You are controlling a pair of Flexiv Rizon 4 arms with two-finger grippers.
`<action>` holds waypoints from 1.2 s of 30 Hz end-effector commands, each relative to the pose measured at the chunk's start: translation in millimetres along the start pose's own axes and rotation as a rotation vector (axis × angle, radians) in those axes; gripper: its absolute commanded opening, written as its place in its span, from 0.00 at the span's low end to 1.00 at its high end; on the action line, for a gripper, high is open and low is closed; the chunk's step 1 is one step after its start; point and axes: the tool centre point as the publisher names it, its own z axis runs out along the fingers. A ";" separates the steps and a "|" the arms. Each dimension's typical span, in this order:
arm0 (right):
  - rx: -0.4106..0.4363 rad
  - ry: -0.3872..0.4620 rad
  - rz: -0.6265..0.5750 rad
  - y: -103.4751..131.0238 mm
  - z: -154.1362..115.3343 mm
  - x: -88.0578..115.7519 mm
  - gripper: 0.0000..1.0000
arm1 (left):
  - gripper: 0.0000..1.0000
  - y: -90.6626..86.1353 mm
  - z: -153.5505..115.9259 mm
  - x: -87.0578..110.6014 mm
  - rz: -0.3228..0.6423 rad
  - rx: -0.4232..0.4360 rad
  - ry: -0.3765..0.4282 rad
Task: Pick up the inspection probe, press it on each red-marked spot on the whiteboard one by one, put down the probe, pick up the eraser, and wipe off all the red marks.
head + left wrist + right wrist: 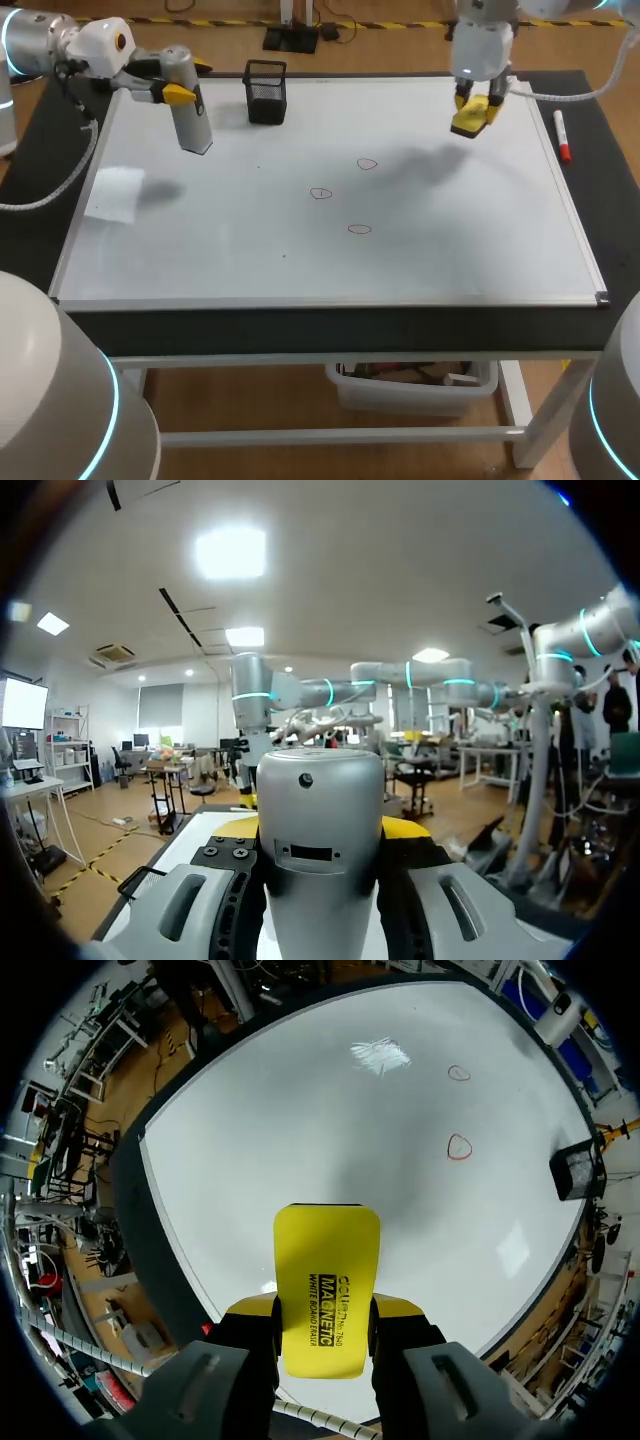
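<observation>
The right gripper (478, 103), at the upper right, is clamped on the yellow eraser (468, 122). It might wipe the red marks (320, 193) in the middle of the whiteboard (450, 250) before they get pressed. The arms could also bump there. At the upper left, the left gripper (176, 92) is clamped on the grey probe (192, 120).

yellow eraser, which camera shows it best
Right wrist view: the yellow eraser fills the foreground, clamped between the jaws of the right gripper. Head view shows it small above the whiteboard; left wrist view misses it.
</observation>
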 end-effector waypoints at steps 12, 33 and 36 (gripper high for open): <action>0.016 -0.016 -0.207 117.0 -3.5 -75.6 0.00 | 0.00 -4.1 3.7 5.3 0.002 -0.010 -0.124; 0.093 -0.006 -0.495 246.1 30.8 -143.5 0.00 | 0.00 -4.1 3.7 5.3 0.002 -0.010 -0.124; 0.090 0.005 -0.526 254.7 39.1 -149.8 0.00 | 0.00 -4.1 3.7 5.3 0.002 -0.010 -0.124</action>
